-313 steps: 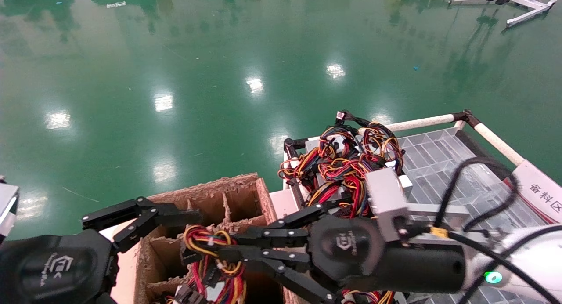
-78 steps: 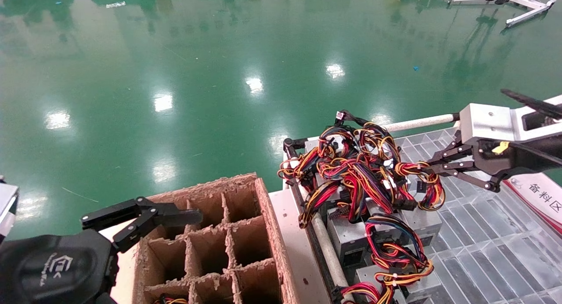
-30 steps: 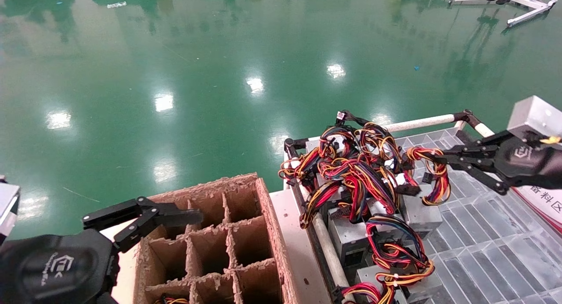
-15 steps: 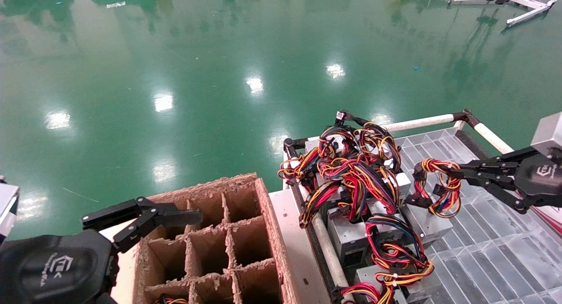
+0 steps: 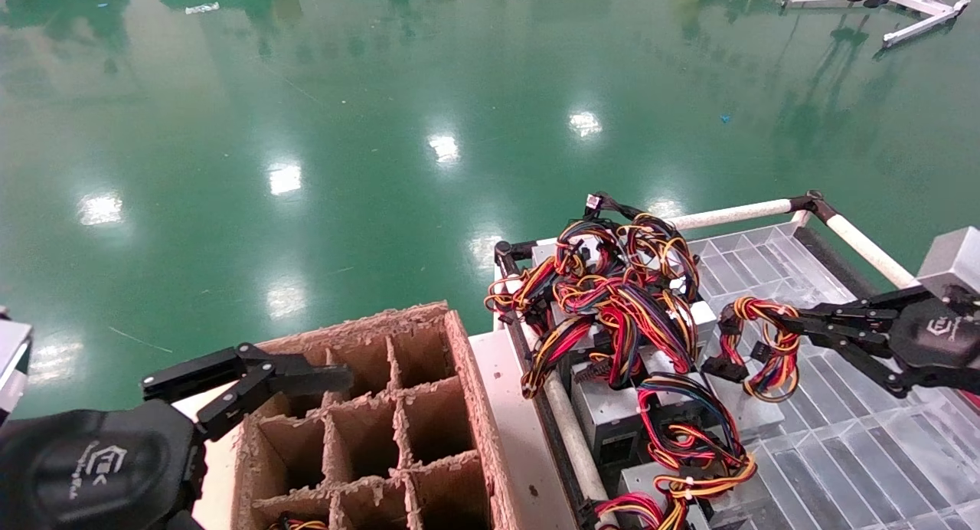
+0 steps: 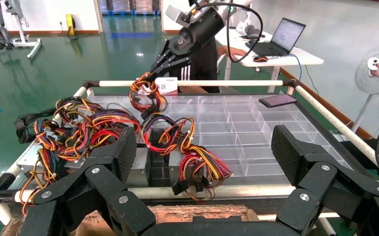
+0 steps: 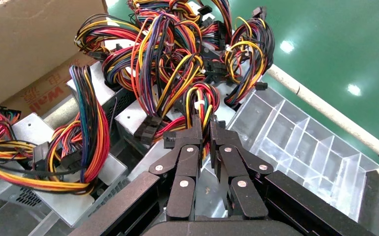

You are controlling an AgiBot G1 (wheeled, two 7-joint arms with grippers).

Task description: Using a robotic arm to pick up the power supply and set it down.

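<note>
My right gripper (image 5: pixel 775 325) is shut on the looped red, yellow and black wires (image 5: pixel 766 358) of one power supply. Its grey box (image 5: pixel 754 411) lies just below the loop, at the edge of the pile, on the clear tray (image 5: pixel 850 446). In the right wrist view the fingertips (image 7: pixel 204 127) pinch the wire bundle (image 7: pixel 200 101) above a grey box (image 7: pixel 137 114). The robotic arm's black gripper and silver wrist box (image 5: pixel 953 258) reach in from the right. My left gripper (image 5: pixel 310 378) hangs open over the cardboard box, holding nothing.
A pile of several alike supplies with tangled wires (image 5: pixel 612 300) fills the tray's left side. A white rail (image 5: pixel 735 214) frames the cart. The divided cardboard box (image 5: pixel 459 338) stands to its left, with wires (image 5: pixel 295 524) in a near cell. A person sits at a table (image 6: pixel 280 56) beyond.
My right gripper has moved out over the tray and lower, pulling the wire loop and its grey box away from the pile. The left arm has not moved.
</note>
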